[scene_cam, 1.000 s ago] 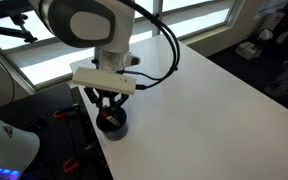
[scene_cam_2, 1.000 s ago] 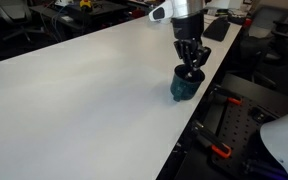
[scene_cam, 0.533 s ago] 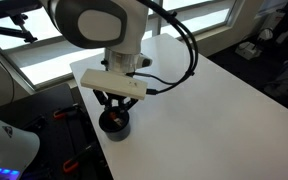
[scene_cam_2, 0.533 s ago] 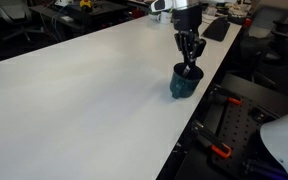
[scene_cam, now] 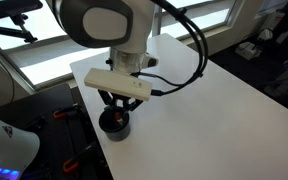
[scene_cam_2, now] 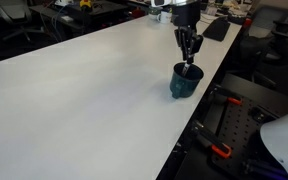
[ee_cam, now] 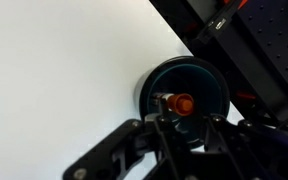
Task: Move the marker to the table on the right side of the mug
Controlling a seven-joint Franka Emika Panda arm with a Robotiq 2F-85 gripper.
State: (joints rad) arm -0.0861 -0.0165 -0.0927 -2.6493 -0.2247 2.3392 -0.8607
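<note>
The dark blue-grey mug [scene_cam: 114,124] stands near the edge of the white table [scene_cam: 214,110]; it also shows in an exterior view [scene_cam_2: 184,82]. My gripper [scene_cam: 115,104] hangs straight above it. In the wrist view the marker [ee_cam: 177,102] shows its reddish-orange end upward over the mug's opening [ee_cam: 199,78], between my narrowly spaced fingers [ee_cam: 184,126]. In an exterior view the gripper [scene_cam_2: 189,50] holds the thin marker [scene_cam_2: 190,64], whose lower end still reaches the mug's rim.
The table edge runs close beside the mug, with a dark floor, black perforated plate [ee_cam: 269,60] and red clamps [scene_cam_2: 219,152] below. A keyboard [scene_cam_2: 216,28] lies at the far end. Wide bare tabletop [scene_cam_2: 84,90] stretches away from the mug.
My gripper has shifted a little sideways at about the same height, just above the mug's rim, with the marker still held between the fingers. The mug has stayed in place.
</note>
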